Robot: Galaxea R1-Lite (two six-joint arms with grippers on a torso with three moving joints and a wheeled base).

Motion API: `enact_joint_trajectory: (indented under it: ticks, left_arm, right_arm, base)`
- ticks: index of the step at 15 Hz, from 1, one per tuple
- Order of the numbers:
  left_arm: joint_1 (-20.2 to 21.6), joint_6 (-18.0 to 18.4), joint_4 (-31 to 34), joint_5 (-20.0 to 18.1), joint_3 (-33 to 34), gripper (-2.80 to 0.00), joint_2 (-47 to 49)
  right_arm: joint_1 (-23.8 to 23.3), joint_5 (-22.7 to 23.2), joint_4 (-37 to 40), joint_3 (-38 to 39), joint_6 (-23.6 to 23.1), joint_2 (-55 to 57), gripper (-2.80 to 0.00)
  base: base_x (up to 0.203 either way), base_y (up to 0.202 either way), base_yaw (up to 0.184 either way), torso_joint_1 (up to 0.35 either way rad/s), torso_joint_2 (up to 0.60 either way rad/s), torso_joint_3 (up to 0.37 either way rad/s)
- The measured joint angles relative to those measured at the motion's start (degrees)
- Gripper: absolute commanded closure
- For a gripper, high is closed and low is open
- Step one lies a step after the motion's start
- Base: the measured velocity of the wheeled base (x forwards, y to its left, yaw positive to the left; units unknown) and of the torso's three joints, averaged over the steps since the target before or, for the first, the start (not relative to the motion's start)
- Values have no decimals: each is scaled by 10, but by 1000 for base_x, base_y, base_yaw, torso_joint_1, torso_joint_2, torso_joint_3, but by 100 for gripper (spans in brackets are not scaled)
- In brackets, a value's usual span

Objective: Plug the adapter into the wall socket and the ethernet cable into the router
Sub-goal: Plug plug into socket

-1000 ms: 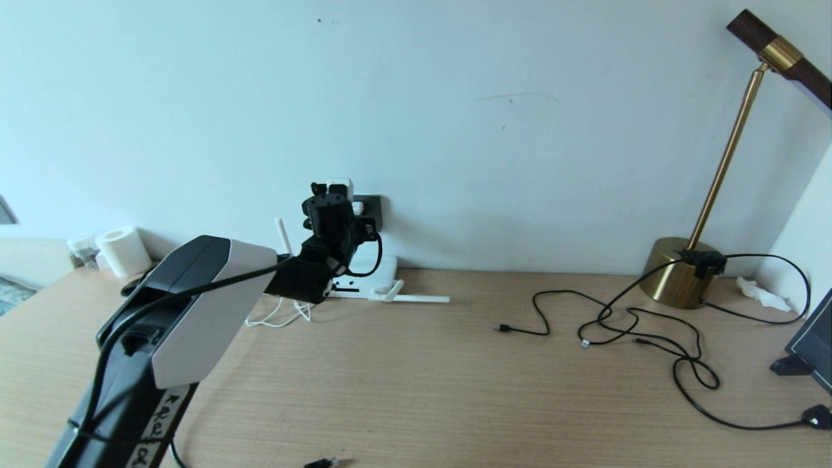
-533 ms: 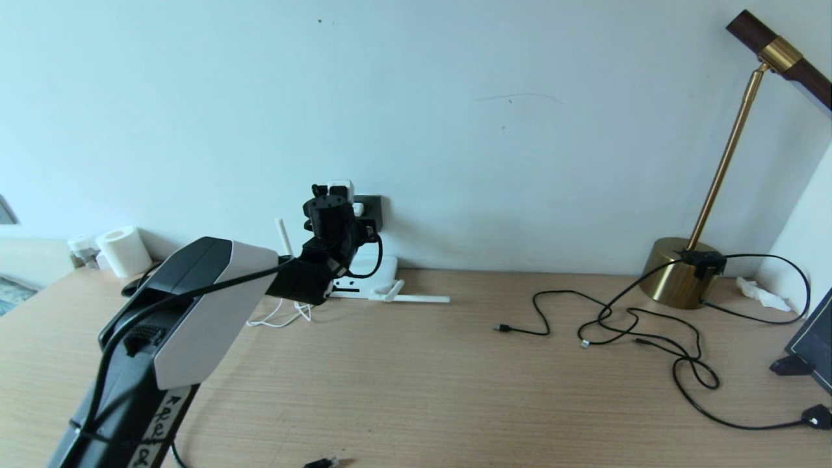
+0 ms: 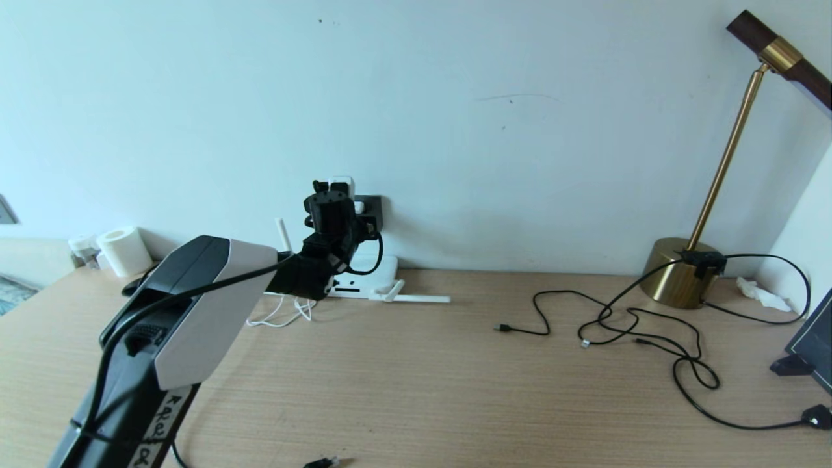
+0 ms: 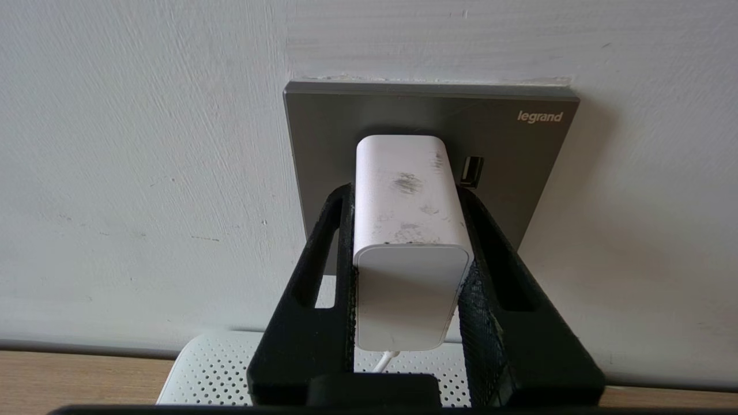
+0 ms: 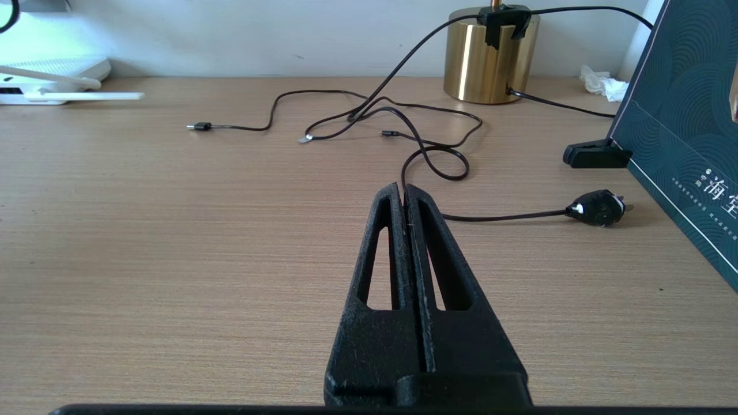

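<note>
Matte white adapter (image 4: 409,230) against brushed grey wall socket (image 4: 519,161).
Left pincer (image 4: 406,202) pinches the adapter; right pincer (image 5: 402,196) pressed together over woodgrain tabletop (image 5: 173,230).

left end effector (image 4: 406,196) clamped, right end effector (image 5: 402,193) closed

Head cam: high, looks fwd and down over the desk (image 3: 416,390) to the wall; left arm enters at 7 o'clock. Left wrist cam: very close, faces the wall socket (image 4: 519,150) straight on, router (image 4: 219,369) at 6 o'clock. Right wrist cam: low, near the desktop, looks level across it; brass lamp base (image 5: 490,57) at 1 o'clock. Head and right wrist share lamp base, router, thin black cables (image 5: 369,115); head and left wrist share socket, router.
</note>
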Motion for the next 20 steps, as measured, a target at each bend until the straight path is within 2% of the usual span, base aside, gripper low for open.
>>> enact_joint_trajectory:
  ticks: [20]
  left_arm:
    - [-1, 0, 2, 5, -3, 0, -1]
  right_arm:
    - [0, 0, 0, 0, 0, 0, 0]
  base:
    - [0, 0, 0, 0, 0, 0]
